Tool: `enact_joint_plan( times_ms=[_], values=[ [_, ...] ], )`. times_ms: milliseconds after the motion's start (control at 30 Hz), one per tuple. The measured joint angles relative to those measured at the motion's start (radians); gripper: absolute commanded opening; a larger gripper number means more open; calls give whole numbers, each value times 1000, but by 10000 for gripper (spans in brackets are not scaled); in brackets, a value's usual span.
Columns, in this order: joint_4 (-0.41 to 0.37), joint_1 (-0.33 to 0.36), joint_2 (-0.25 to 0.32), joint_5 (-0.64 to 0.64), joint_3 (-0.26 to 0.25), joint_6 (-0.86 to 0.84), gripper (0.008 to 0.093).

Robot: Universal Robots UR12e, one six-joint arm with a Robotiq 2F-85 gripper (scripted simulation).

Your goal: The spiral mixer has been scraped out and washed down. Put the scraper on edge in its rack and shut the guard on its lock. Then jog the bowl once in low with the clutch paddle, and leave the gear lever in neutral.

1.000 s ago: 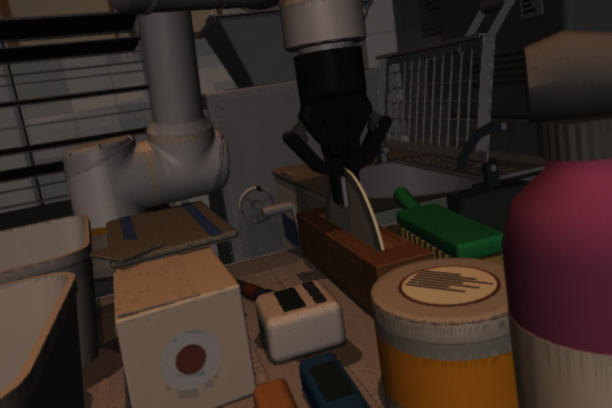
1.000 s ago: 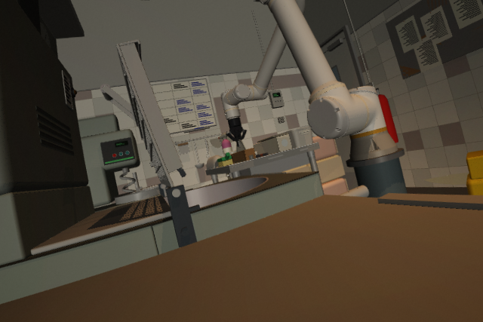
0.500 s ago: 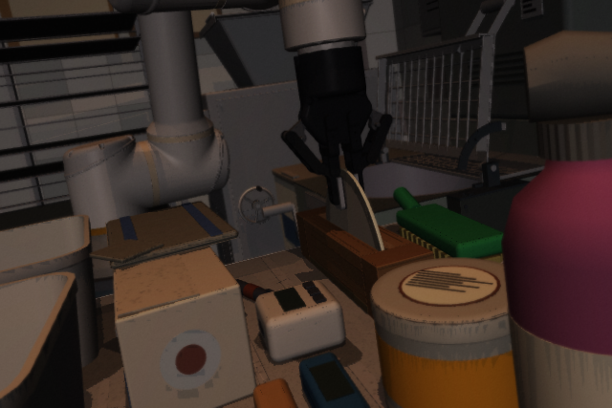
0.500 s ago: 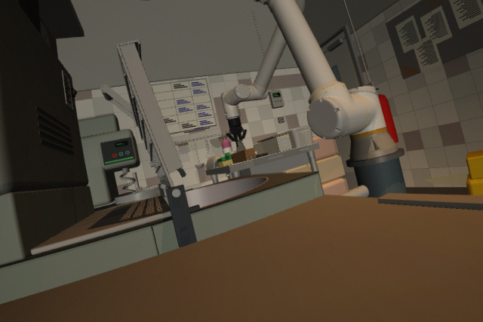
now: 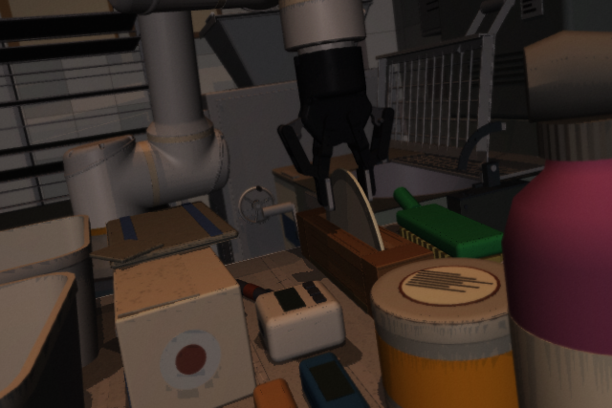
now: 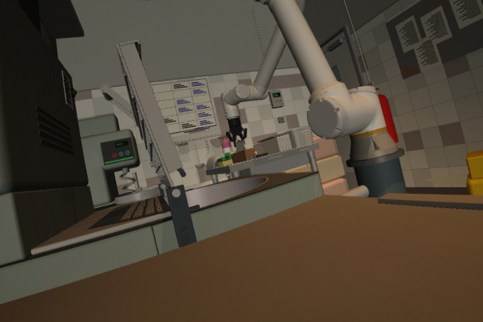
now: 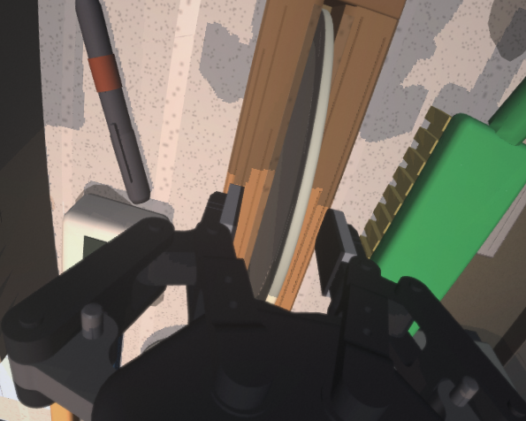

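On the small steel table a brown wooden rack (image 5: 353, 253) (image 7: 299, 136) holds the half-round scraper (image 5: 357, 211) (image 7: 299, 172) standing on edge in its slot. My gripper (image 5: 346, 191) (image 7: 281, 231) (image 6: 236, 140) hangs open straight above the scraper, one finger to each side of the blade, holding nothing. Beyond the table the mixer's wire guard (image 5: 437, 95) (image 6: 146, 112) stands raised over the bowl (image 6: 230, 188). The spiral hook (image 6: 130, 184) sits under the mixer head with its control panel (image 6: 120, 151).
Behind the rack stand the mixer body and a grey cabinet with a small handwheel (image 5: 256, 206). A green brush (image 5: 447, 228) (image 7: 453, 195) lies right of the rack, a grey pen (image 7: 113, 104) and a white timer (image 5: 299, 317) left. A carton (image 5: 183, 324), tub (image 5: 445, 329) and pink bottle (image 5: 563, 255) crowd the front.
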Motion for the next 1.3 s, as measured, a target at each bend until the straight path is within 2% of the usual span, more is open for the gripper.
enact_joint_plan(
  times_ms=[700, 1300],
  values=[
    [6, 0, -3, 0, -3, 0, 480],
    [48, 0, -24, 0, -25, 0, 480]
  ],
)
